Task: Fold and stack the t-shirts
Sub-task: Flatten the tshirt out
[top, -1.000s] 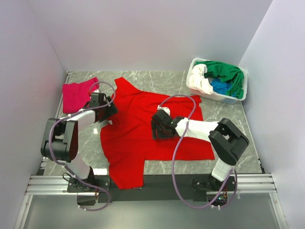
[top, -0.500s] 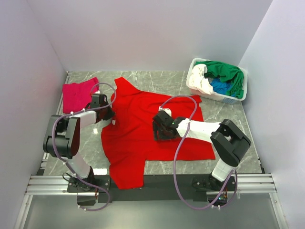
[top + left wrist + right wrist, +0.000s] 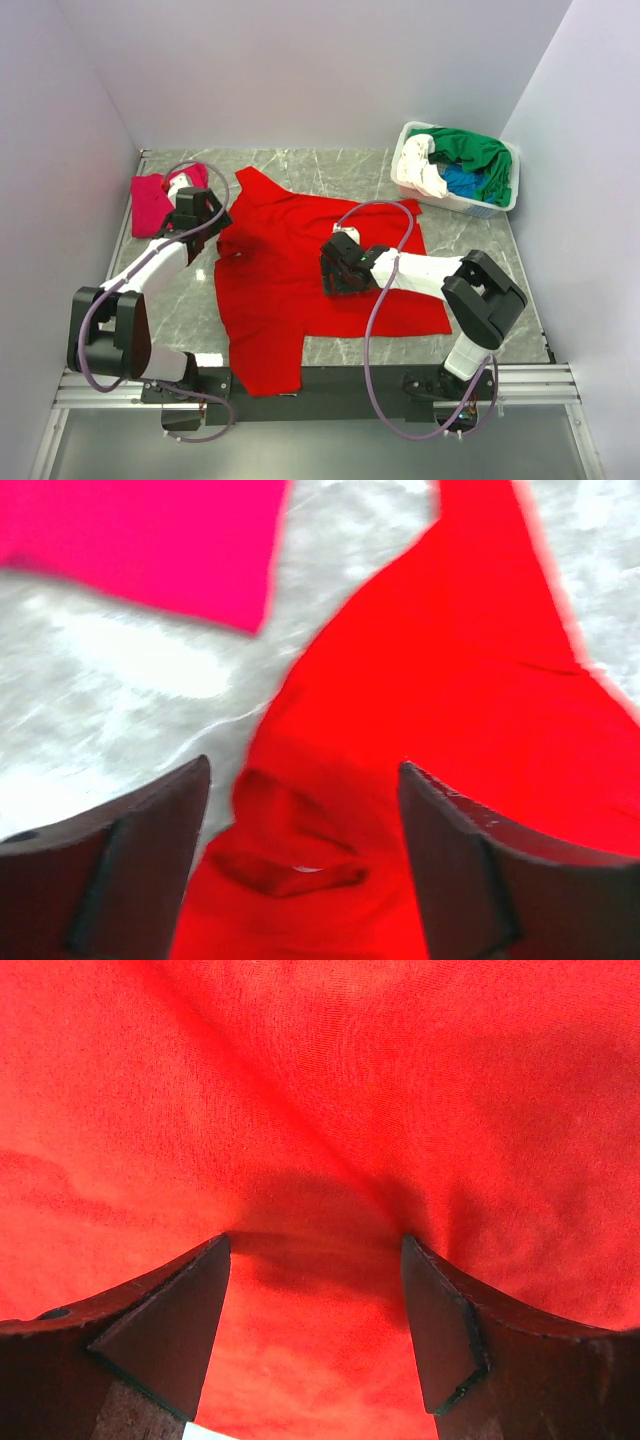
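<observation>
- The left jaws, which a moment ago pinched the red shirt point(image 3: 280, 300) at its left edge, have let go and now stand released above that spot. The left wrist view shows a small puckered fold of red cloth point(image 3: 290, 865) lying loose between them.
- The left arm point(image 3: 150, 268) has swung its elbow out to the left. Its wrist now sits nearer the pink shirt point(image 3: 150, 200), which lies on its own at the far left of the counter point(image 3: 330, 165), beside the red one but apart from it.
- The right jaws have not shifted. They are spread wide, low over the middle of the red shirt point(image 3: 300, 1080), and grasp nothing.
- The red shirt is spread across the counter's centre, and its left edge looks tugged slightly inward. No fold has formed.
- My reading is that the tug only adjusted or smoothed the cloth. Folding proper has yet to begin, so a fresh grip on an edge or sleeve seems needed.
- Green point(image 3: 478, 155), white point(image 3: 420, 172) and blue point(image 3: 462, 182) shirts wait in the basket point(image 3: 462, 205) at far right.
</observation>
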Controlling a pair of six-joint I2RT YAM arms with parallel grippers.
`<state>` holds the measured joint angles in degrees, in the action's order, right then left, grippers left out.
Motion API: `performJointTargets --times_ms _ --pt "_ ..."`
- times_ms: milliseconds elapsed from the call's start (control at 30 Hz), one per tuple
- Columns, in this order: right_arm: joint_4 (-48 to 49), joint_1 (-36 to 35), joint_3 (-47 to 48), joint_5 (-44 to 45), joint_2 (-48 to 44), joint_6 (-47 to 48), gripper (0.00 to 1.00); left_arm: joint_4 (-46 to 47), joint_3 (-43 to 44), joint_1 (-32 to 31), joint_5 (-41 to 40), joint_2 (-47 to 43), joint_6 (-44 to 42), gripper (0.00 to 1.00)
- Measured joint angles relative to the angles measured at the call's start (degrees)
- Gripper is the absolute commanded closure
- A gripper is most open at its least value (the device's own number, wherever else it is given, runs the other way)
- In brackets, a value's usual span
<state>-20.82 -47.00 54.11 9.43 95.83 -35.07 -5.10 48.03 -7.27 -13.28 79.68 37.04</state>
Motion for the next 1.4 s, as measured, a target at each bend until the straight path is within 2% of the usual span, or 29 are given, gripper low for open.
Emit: performJointTargets --times_ms 33,233,433,567,733,900,1233,1400 --pt "0.00 0.00 0.00 0.00 0.00 0.00 0.24 -1.16 0.00 0.00 -1.07 0.04 -0.11 0.14" --pt "-1.22 0.00 0.00 -0.11 -0.55 -0.02 0.23 -4.33 0.00 -0.33 -3.65 0.07 -0.15 0.13" --pt "-5.88 0.70 0.83 0.59 -4.52 0.92 0.22 -3.78 1.33 -6.40 -2.10 1.16 0.61 0.06" --pt "-6.54 4.07 3.26 1.09 -5.40 2.40 0.21 -0.76 4.61 -9.49 2.75 5.79 1.66 0.04" --pt "-6.80 11.02 4.94 1.25 -4.92 4.76 0.22 1.16 11.13 -9.79 7.61 16.81 2.03 0.02" --pt "-7.17 16.46 8.74 1.68 -0.59 6.78 0.22 1.07 15.45 -9.81 11.17 26.14 2.01 0.01" --pt "-7.06 20.68 16.85 0.28 12.41 9.25 0.23 0.96 23.65 -9.81 13.09 32.74 1.51 0.01" --pt "-7.82 21.14 20.15 -0.57 15.23 9.75 0.24 0.72 26.91 -9.81 13.40 35.19 1.46 0.01"
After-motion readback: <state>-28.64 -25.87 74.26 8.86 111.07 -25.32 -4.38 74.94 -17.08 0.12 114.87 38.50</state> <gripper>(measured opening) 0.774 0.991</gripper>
